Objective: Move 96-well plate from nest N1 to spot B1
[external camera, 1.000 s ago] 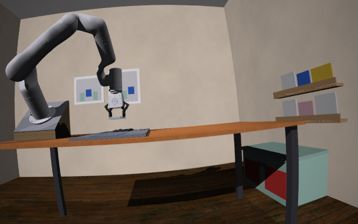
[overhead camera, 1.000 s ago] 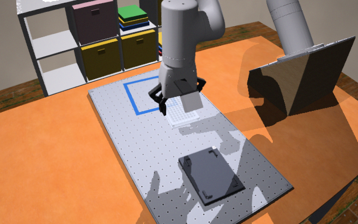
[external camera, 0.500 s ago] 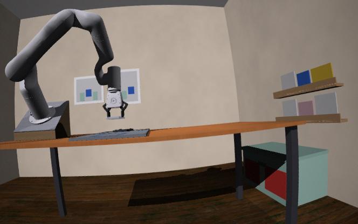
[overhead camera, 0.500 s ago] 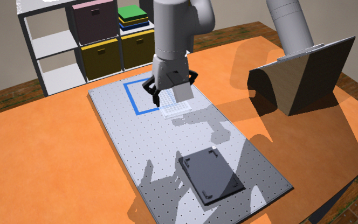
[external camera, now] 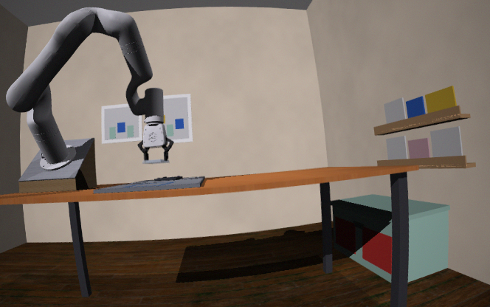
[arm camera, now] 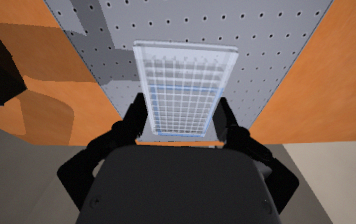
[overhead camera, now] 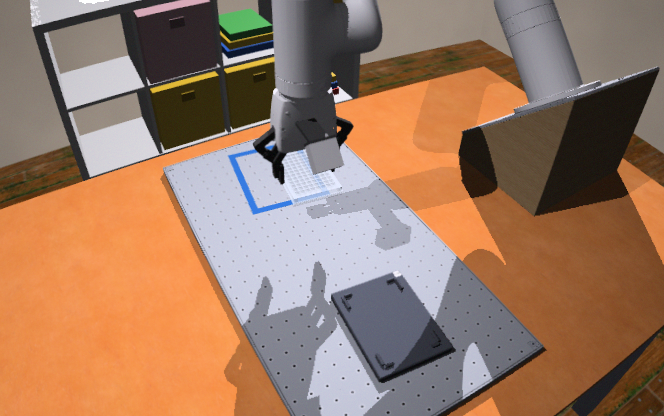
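Top view: end effector [overhead camera: 305, 165] pinching the 96-well plate [overhead camera: 311, 179].
Plate hangs level above the blue taped outline [overhead camera: 243, 185], overlapping its edge, well apart from the dark plate nest [overhead camera: 395, 332].

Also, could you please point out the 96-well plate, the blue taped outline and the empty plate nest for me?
96-well plate [arm camera: 182, 95], wrist view, on its grid of wells.
Blue taped outline [overhead camera: 244, 184], top view, on its left strip.
Plate nest [overhead camera: 392, 325], top view, on its dark flat base.
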